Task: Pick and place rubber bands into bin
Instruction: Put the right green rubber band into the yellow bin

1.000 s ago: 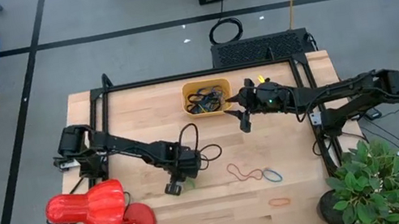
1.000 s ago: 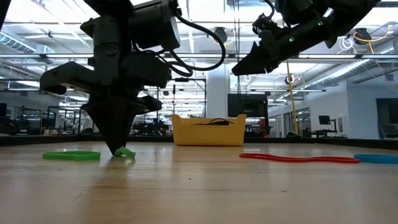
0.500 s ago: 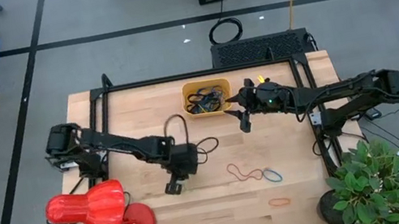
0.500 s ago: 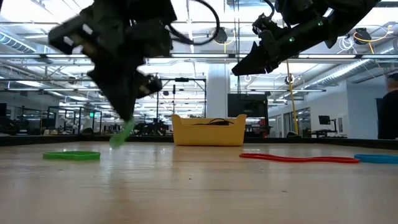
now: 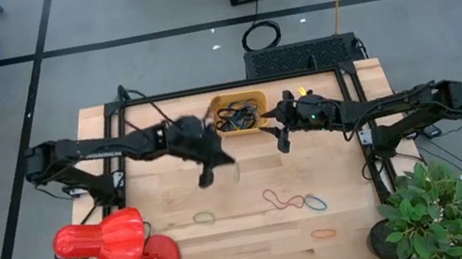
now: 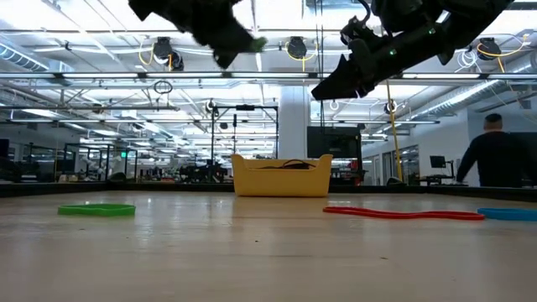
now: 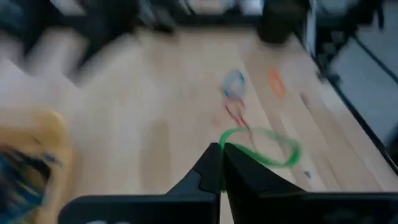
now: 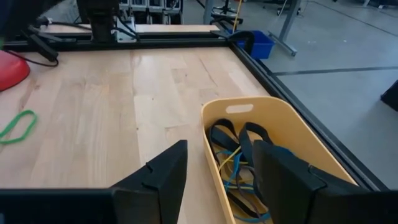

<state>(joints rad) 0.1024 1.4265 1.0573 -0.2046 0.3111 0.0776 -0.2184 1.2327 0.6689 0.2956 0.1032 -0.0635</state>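
Left gripper (image 7: pixel 221 163) is clamped on a green rubber band (image 7: pixel 264 146), airborne beside the bin (image 5: pixel 239 112). You should centre over it before releasing. Right gripper (image 8: pixel 214 171), fingers apart, hovers by the bin.

Overhead, you see the worktop (image 5: pixel 186 252) evenly and brightly lit, with soft, short shadows under both arms. From worktop height, ceiling lamps behind the bin (image 6: pixel 281 175) backlight the scene, leaving the arms as dark silhouettes. Your left wrist picture is heavily motion-blurred: the bin (image 7: pixel 28 158) smears, and only the fingers (image 7: pixel 214 171) stay fairly crisp. Your right wrist picture is sharp, with mild sheen beside the bin (image 8: pixel 273 149).
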